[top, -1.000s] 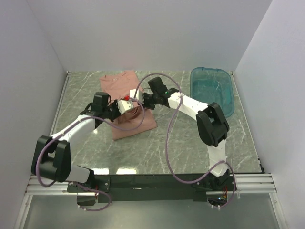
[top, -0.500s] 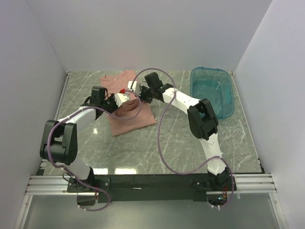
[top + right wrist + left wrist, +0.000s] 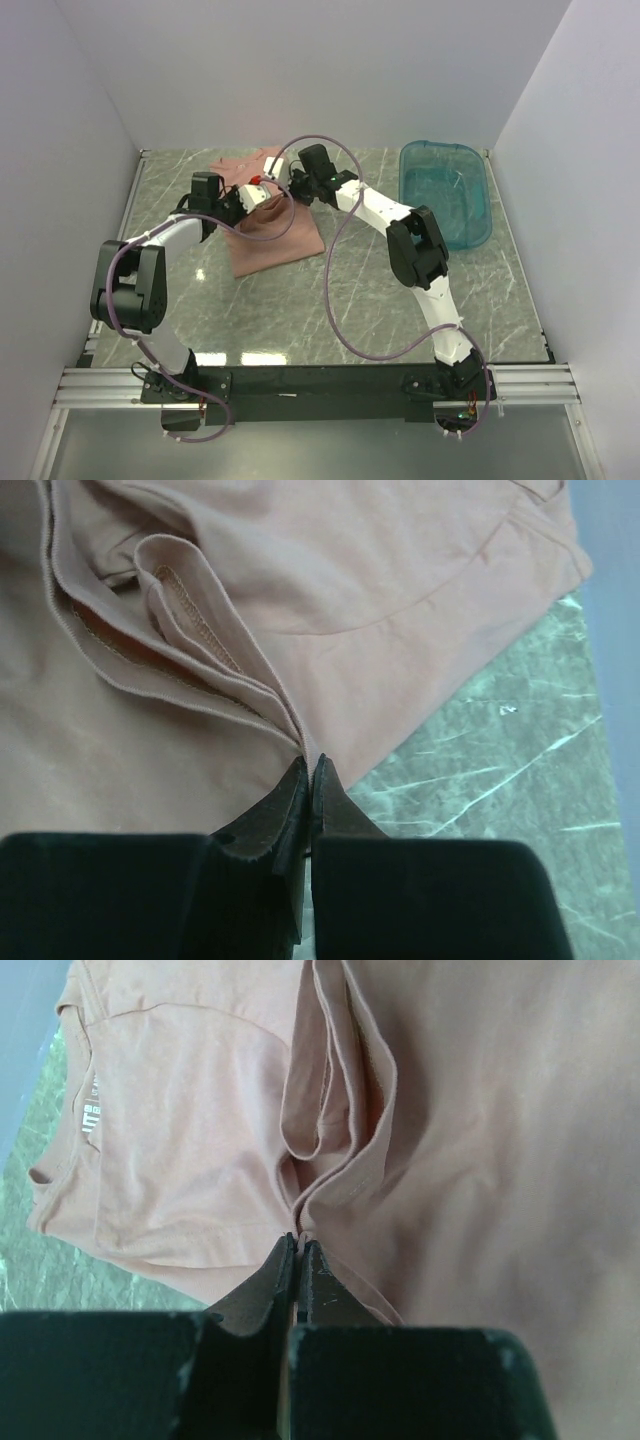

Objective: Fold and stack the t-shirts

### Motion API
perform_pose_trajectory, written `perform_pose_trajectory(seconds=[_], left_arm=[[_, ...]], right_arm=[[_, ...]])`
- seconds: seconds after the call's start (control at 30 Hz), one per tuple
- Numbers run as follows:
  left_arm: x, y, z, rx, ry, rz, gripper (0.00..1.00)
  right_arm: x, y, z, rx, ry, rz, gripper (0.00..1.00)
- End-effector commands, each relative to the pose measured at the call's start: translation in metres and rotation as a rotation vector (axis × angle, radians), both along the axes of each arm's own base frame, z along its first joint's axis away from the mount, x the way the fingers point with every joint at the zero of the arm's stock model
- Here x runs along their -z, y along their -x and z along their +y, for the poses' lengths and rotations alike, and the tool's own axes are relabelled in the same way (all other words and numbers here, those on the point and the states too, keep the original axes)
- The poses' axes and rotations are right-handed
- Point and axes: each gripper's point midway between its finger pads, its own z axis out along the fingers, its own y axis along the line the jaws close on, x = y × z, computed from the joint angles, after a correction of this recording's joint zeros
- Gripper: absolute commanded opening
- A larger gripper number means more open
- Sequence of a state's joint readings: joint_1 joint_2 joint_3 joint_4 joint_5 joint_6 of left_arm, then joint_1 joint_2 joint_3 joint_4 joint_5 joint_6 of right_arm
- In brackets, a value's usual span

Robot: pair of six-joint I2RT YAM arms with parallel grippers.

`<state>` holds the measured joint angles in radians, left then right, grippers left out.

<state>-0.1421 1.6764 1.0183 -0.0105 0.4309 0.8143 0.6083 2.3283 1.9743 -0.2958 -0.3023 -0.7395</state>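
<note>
A salmon-pink t-shirt (image 3: 275, 238) lies partly folded on the marble table, its hem lifted. My left gripper (image 3: 247, 193) is shut on a bunched hem of that t-shirt (image 3: 330, 1150) at its left corner. My right gripper (image 3: 285, 187) is shut on the hem of the same t-shirt (image 3: 200, 680) at its right corner. The upper half of the t-shirt (image 3: 240, 165) lies flat behind, toward the back wall; it shows under the held fabric in the left wrist view (image 3: 170, 1130) and in the right wrist view (image 3: 400, 570).
A translucent teal tub (image 3: 445, 190) stands at the back right. The table's left rail (image 3: 128, 215) runs beside the left arm. White walls close in the back and both sides. Purple cables loop over both arms.
Both grippers have carried the t-shirt's held edge away from me toward the back of the table, over the t-shirt's upper half. The fabric below trails after them.
</note>
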Motion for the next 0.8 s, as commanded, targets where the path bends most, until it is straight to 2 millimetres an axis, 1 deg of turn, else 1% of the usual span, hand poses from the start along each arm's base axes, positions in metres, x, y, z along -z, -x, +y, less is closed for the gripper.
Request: perform_pose_trajectory(seconds=[0.0, 0.07, 0.37, 0.57, 0.77], left_arm=[[-0.02, -0.021, -0.001, -0.006, 0.024, -0.064, 0.0], [-0.022, -0.024, 0.0, -0.01, 0.026, -0.069, 0.0], [-0.018, -0.031, 0.002, -0.028, 0.028, -0.067, 0.0], [-0.014, -0.035, 0.003, -0.036, 0.028, -0.059, 0.0], [-0.005, -0.042, 0.007, -0.066, 0.028, -0.053, 0.0]], right_arm=[[-0.024, -0.022, 0.005, 0.045, -0.044, -0.084, 0.0], [-0.024, -0.024, 0.005, 0.047, -0.046, -0.085, 0.0], [-0.017, -0.027, 0.004, 0.061, -0.036, -0.089, 0.0], [-0.014, -0.029, 0.003, 0.077, -0.035, -0.089, 0.0], [-0.01, -0.035, 0.002, 0.101, -0.035, -0.1, 0.0]])
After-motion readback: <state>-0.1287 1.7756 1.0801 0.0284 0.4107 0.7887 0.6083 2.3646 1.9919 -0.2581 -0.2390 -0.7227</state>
